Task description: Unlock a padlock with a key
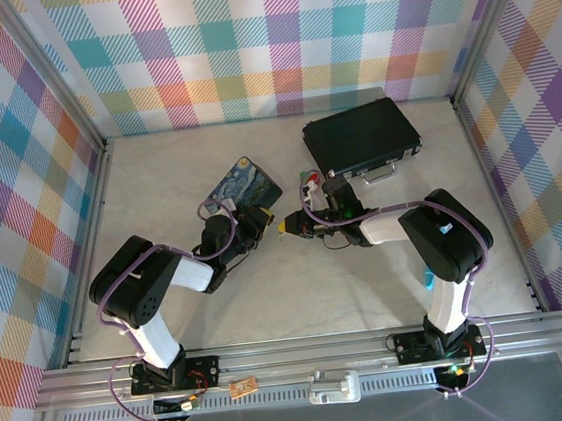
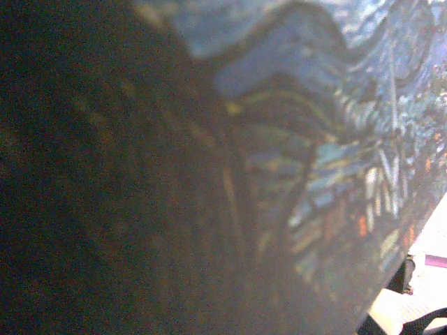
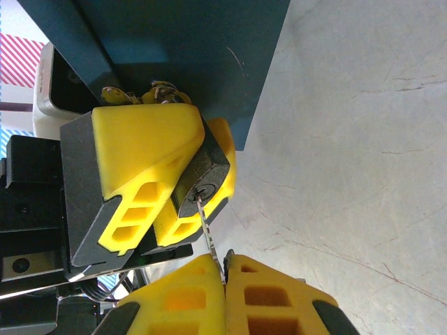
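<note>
Right tool [image 3: 225, 279]: pads pressed together, pinching key [image 3: 209, 234] by rear end, blade pointing away.
Key tip at keyhole mouth; depth of entry unclear, blade looks slightly skewed.
Padlock [image 3: 202, 183]: clamped between yellow pads of left tool [image 1: 262, 219], keyhole facing key.
Advice: line blade up with keyway first; push slowly and straight; seat fully before twisting; left grip must resist turn.
Just behind: blue tin [image 3: 181, 56], lying flat on worktop [image 3: 349, 174].
Farther back: black case [image 1: 362, 137].

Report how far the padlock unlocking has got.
Done: the left gripper clamps the padlock, and the right gripper pinches the key. In hand: the key's tip meets the keyhole, with most of its blade outside. To do: push it in, turn it, spring the lock open.
</note>
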You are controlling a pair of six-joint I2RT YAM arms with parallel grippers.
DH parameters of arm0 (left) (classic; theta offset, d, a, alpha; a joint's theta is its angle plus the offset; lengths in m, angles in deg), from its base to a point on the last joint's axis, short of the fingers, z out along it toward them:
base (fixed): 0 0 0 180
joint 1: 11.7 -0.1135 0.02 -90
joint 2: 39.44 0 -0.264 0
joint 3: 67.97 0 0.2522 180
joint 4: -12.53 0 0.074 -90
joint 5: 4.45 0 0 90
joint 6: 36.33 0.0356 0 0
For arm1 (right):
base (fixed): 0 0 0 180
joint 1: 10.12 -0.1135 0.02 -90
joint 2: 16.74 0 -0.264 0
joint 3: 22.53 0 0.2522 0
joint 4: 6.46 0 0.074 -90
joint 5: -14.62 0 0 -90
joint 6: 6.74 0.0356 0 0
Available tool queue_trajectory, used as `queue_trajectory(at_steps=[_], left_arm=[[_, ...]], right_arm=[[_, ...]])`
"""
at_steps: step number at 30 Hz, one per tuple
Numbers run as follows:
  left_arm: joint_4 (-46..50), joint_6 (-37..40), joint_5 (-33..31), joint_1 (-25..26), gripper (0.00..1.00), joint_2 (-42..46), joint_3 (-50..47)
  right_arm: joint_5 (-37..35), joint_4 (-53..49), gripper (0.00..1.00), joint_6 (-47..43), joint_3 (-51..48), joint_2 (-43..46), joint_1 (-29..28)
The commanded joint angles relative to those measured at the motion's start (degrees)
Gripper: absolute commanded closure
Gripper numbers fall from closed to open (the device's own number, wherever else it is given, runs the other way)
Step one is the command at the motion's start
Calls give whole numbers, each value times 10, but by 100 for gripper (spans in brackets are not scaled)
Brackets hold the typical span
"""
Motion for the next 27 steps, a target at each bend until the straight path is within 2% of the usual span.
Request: queue_trajectory(at_steps=[1, 6, 14, 24, 27], left_arm=[[-20, -24, 25, 17, 100, -6, 5], [-20, -23, 26, 18, 100, -1, 3], [-13, -20, 57, 20, 100, 9, -1], [-33, -17, 63, 25, 100, 11, -6], [-36, -18, 61, 25, 100, 12, -6]], right_arm=[[16, 51, 100, 12, 17, -14, -3], [25, 57, 100, 8, 18, -13, -3], [13, -24, 100, -32, 43, -1, 8], [66, 127, 100, 143, 39, -39, 21], [56, 132, 100, 154, 36, -45, 22]])
